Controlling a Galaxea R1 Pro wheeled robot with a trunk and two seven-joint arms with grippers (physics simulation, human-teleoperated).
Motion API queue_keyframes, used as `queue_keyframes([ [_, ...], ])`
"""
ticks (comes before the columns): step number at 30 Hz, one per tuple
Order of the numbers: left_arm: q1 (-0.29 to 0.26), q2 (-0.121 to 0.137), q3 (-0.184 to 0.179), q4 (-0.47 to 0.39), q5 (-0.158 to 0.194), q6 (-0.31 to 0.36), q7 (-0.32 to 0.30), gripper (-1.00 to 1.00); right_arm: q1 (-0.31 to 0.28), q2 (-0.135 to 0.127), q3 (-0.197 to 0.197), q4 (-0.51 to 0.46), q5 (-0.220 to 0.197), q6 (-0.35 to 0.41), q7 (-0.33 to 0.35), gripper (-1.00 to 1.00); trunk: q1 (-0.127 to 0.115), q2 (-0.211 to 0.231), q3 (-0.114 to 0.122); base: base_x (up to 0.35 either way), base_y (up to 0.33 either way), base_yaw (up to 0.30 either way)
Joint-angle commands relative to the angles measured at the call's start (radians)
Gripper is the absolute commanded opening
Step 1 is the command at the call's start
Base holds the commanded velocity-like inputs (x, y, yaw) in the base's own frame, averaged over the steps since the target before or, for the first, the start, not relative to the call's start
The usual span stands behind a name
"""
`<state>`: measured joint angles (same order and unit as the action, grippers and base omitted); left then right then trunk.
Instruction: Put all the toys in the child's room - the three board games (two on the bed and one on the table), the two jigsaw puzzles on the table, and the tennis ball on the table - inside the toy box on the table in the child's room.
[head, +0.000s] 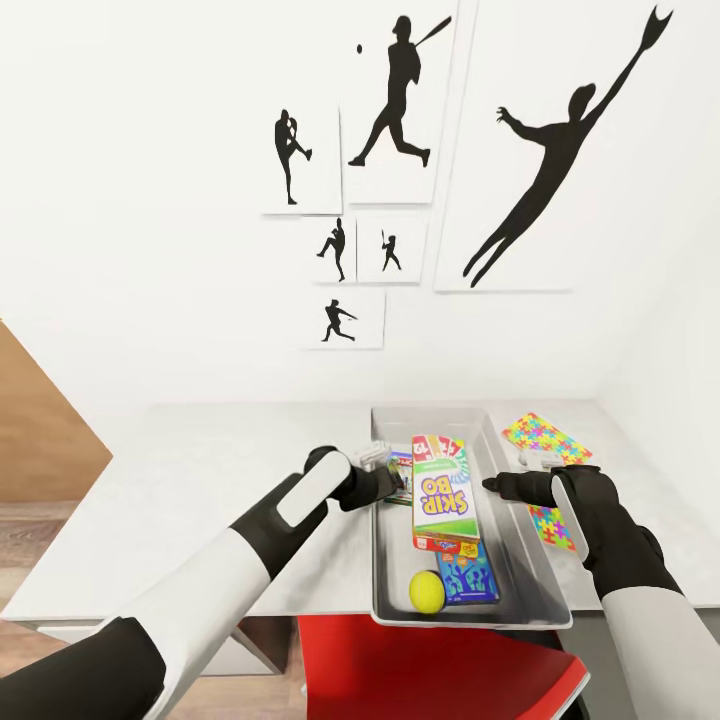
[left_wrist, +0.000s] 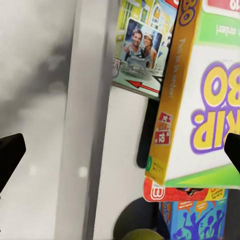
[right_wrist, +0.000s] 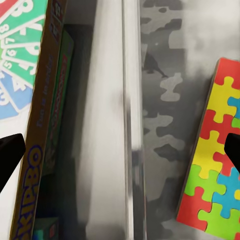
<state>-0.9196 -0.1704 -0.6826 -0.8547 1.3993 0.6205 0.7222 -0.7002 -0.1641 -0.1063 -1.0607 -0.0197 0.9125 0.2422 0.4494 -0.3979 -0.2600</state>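
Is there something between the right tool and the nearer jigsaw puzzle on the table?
Nothing visible. The right tool hovers over the toy box rim, and the nearer jigsaw puzzle lies uncovered just beside the box.

Pale grey tabletop (head: 200, 480) against a white wall, carrying a bin and two puzzles.

A light grey open bin (head: 540, 590) sits on the tabletop at its front edge, right of centre. Just beside the bin's right wall lie two flat, brightly coloured jigsaw puzzles: one (head: 545, 437) farther back, one (head: 552, 525) nearer the front. The tabletop's left half is bare.
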Motion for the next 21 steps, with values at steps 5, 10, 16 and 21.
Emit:
queue_keyframes([
  [5, -0.002, 0.000, -0.013, 0.001, 0.008, -0.001, 0.008, 1.00, -0.001, 0.000, -0.001, -0.001, -0.002, 0.005, 0.002, 1.00, 0.001, -0.002, -0.005, 0.000, 0.000, 0.000],
  [10, -0.002, 0.000, -0.016, 0.001, 0.008, -0.001, 0.008, 1.00, -0.001, 0.000, -0.001, -0.001, -0.002, 0.005, 0.002, 1.00, 0.001, -0.002, -0.011, 0.000, 0.000, 0.000],
  [16, -0.002, 0.001, -0.019, 0.002, 0.008, -0.001, 0.008, 1.00, -0.001, 0.000, -0.001, -0.001, -0.002, 0.005, 0.002, 1.00, 0.001, -0.002, -0.018, 0.000, 0.000, 0.000],
  [21, -0.002, 0.001, -0.020, 0.002, 0.008, -0.001, 0.008, 1.00, -0.001, 0.000, -0.002, -0.001, -0.002, 0.005, 0.002, 1.00, 0.001, -0.002, -0.020, 0.000, 0.000, 0.000],
])
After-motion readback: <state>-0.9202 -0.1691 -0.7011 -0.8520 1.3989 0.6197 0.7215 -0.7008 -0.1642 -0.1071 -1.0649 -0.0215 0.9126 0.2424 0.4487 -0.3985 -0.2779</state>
